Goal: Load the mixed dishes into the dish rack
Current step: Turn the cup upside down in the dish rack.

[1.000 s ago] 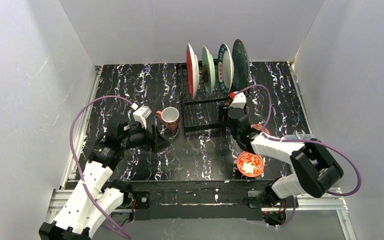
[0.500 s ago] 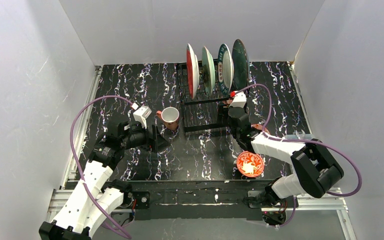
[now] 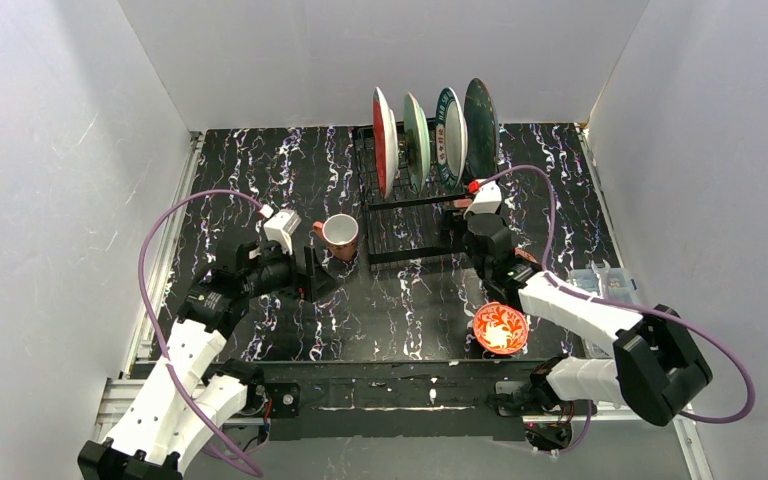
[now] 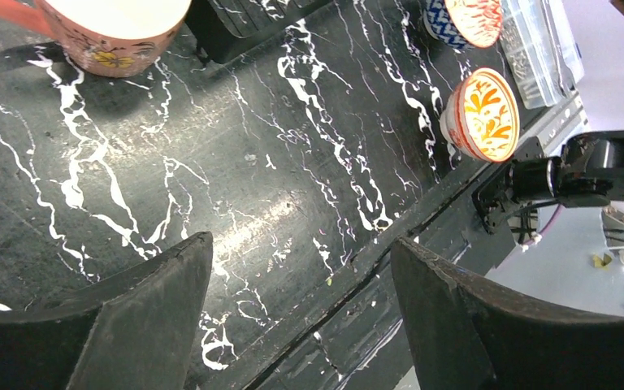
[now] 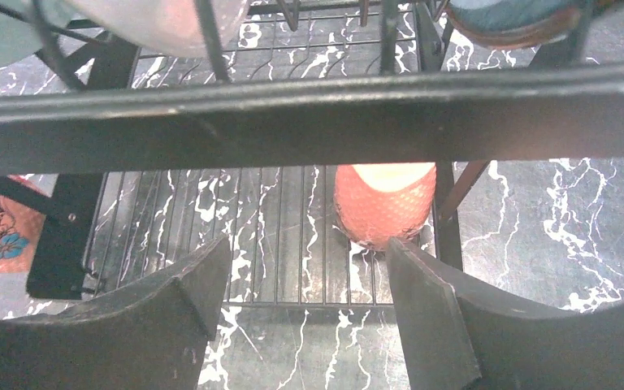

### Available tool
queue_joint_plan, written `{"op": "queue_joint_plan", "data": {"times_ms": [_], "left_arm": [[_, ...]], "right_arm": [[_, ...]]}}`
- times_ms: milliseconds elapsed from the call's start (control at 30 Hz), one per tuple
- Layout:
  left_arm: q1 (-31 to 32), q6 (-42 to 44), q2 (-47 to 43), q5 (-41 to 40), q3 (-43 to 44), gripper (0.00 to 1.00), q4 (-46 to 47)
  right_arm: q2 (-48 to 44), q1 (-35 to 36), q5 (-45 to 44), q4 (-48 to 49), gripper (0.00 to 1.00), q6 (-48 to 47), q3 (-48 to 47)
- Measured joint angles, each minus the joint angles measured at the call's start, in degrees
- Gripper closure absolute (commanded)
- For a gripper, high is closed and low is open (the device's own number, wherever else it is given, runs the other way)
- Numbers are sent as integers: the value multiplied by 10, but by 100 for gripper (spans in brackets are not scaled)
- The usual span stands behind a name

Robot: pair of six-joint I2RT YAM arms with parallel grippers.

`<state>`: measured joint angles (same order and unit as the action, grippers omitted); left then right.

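The black dish rack [image 3: 407, 232] stands at the back centre with several plates upright in its slots: red-and-white [image 3: 384, 140], pale green [image 3: 416, 128], white [image 3: 449, 125] and dark teal [image 3: 480, 115]. One terracotta mug [image 5: 384, 203] sits on the rack's grid, just ahead of my right gripper [image 5: 305, 276], which is open and empty at the rack's near right corner [image 3: 452, 232]. A second mug [image 3: 340, 233] stands on the table left of the rack. My left gripper [image 3: 315, 275] is open and empty beside it. A red-patterned bowl [image 3: 501, 328] sits near the front edge; another bowl [image 4: 467, 16] lies beyond it.
A clear plastic box [image 3: 600, 278] rests at the table's right side. The rack's crossbar [image 5: 309, 122] runs across the right wrist view, close above the fingers. White walls enclose the table on three sides.
The right arm's elbow has swung out to the right and its gripper has edged slightly back-right. Both grippers' jaws have widened a little. The dishes have not moved.
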<state>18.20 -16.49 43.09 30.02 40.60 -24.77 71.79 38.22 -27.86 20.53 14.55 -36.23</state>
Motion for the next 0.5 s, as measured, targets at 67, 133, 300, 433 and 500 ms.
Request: {"op": "queue_joint_plan", "data": {"times_ms": [67, 133, 300, 433, 500], "left_arm": [[0, -3, 4, -14, 4, 17, -3], [0, -7, 8, -27, 10, 13, -8], [0, -14, 46, -57, 41, 12, -26], [0, -15, 92, -87, 71, 13, -41], [0, -15, 118, -107, 92, 14, -52]], "right_arm": [[-14, 0, 10, -15, 21, -2, -1], [-30, 0, 19, -29, 21, -3, -1], [-80, 0, 56, -79, 21, -9, -11], [-130, 0, 78, -116, 21, -12, -15], [-152, 0, 86, -134, 21, -13, -16]]}}
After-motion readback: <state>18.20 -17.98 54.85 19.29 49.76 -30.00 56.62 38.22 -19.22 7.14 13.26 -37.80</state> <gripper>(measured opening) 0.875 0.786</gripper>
